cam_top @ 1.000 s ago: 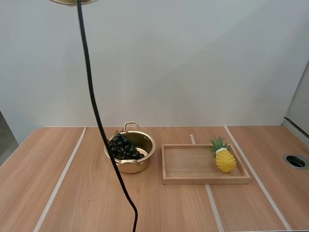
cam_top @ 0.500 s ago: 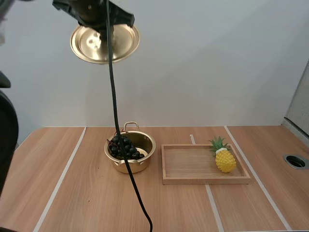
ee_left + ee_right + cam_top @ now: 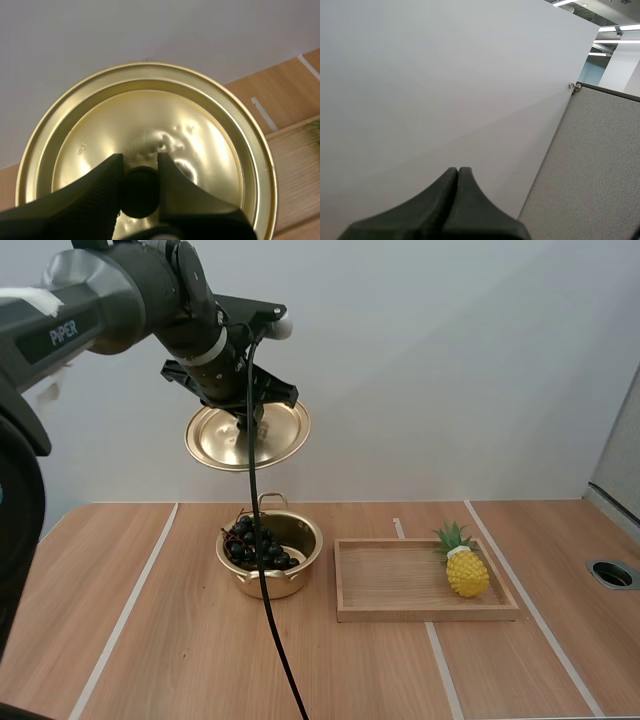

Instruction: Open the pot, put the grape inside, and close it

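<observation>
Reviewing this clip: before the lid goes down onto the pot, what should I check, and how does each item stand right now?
1. Grapes inside the pot: ok.
2. Left gripper shut on the knob of the lid: ok, the tips pinch it from both sides.
3. Lid over the pot: ok roughly; exact centring cannot tell.
4. Grapes low enough for the lid to seat: cannot tell.
5. Tray with the pineapple apart from the pot: ok.
6. Right gripper shut on nothing: ok.
</observation>
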